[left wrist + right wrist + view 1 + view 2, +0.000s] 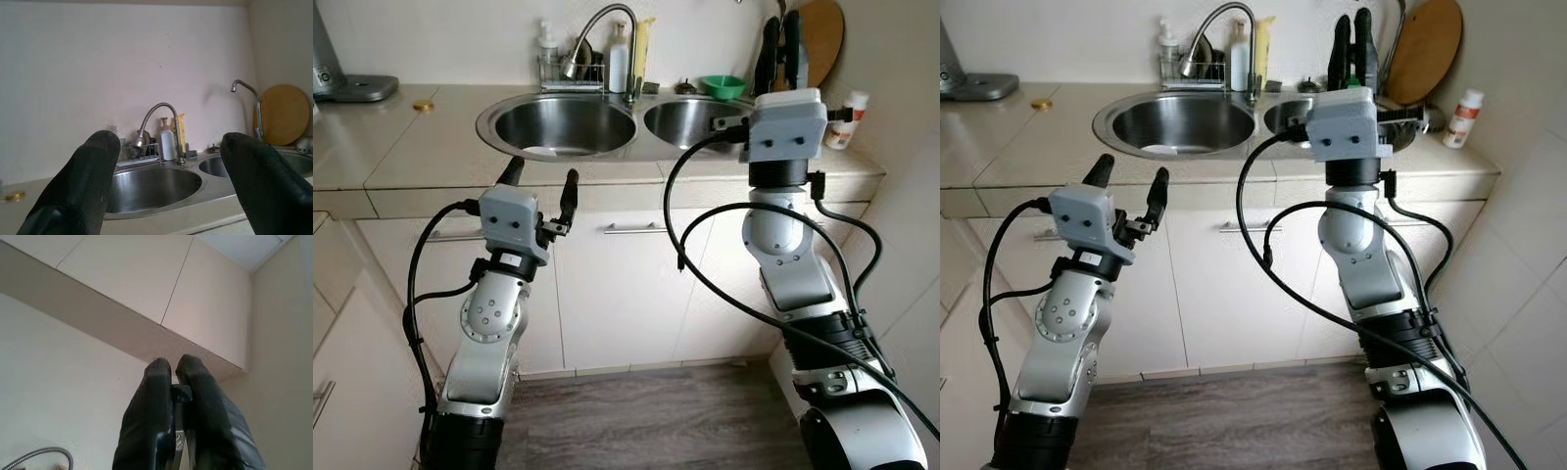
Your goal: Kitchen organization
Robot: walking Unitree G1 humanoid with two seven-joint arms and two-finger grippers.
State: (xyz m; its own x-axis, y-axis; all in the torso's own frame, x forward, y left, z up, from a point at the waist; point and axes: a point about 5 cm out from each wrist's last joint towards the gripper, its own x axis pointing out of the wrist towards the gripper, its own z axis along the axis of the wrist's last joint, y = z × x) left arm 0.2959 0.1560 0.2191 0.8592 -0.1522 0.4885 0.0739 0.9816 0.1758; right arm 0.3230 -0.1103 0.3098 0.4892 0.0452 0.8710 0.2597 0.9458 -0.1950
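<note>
You face a beige counter (pixel 401 162) with a steel double sink (pixel 563 125), pale cabinets (pixel 617 294) below, wood-look floor (pixel 636 411). Faucet (pixel 597 34) arches over the left basin; a round wooden board (pixel 822 34) leans upright at the back corner. Left gripper (pixel 540 181) sits before the counter edge, fingers spread, empty. Right gripper (pixel 1351 44) points upward over the right basin, fingers pressed together, a small dark object held between them.

Beige countertop (pixel 401 147) with double steel sink (pixel 558 122), gold lid (pixel 424 105), white bottle (pixel 848 119) at right.
</note>
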